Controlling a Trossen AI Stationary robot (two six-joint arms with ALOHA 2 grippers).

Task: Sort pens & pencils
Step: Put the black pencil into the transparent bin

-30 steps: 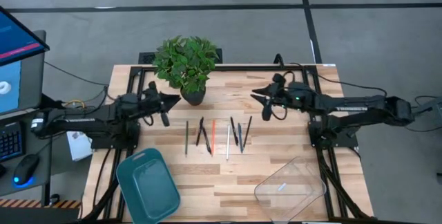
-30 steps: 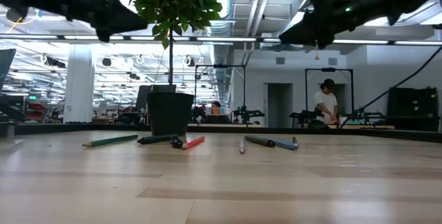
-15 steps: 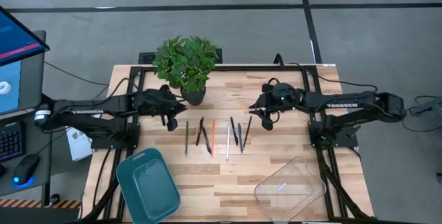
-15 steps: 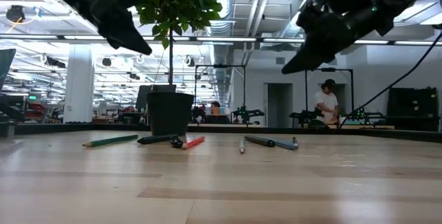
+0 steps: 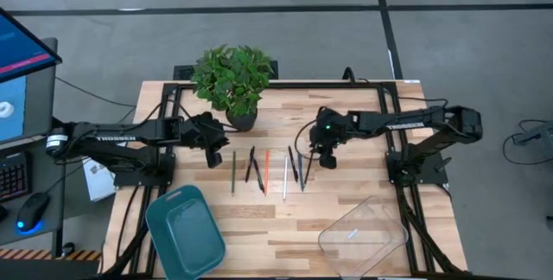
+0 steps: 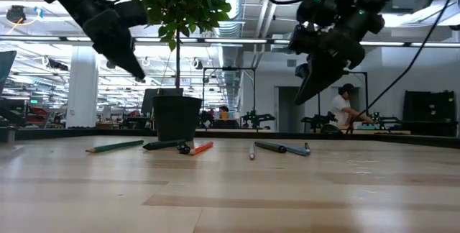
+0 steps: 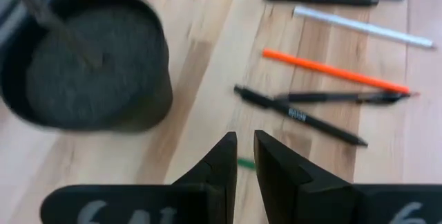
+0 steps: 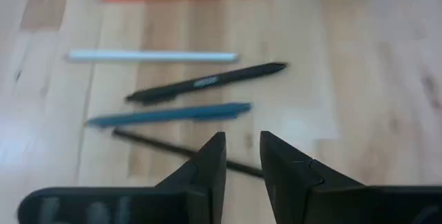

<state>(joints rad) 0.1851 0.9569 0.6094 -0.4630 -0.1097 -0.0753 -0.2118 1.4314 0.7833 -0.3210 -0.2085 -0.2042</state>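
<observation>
Orange-red, white, green, black and blue-grey, the thin pens and pencils [image 5: 268, 169] lie in a loose row of about 7 across the middle of the pale wooden counter [image 5: 346, 198], none lifted, with the slim green pencil [image 5: 233, 172] at the left end and a thin dark stick [image 5: 309, 165] at the right. Over the last second both hands have come down and tipped their fingers downward near the row's ends: the left hand [image 5: 212, 152] now hangs just beside the green pencil's far end, and the right hand [image 5: 325, 157] sits above the far tip of the dark stick. Each hand shows a narrow empty gap between its dark fingers, holding nothing. In the low view both still ride well above the wood. My reading is that the approach is nearly over and the first picks are about to start, one from each end. Nearer the front edge wait a teal plastic tray [image 5: 184, 232] and a clear plastic bin [image 5: 363, 232]; a potted green plant [image 5: 232, 81] stands behind the row.
</observation>
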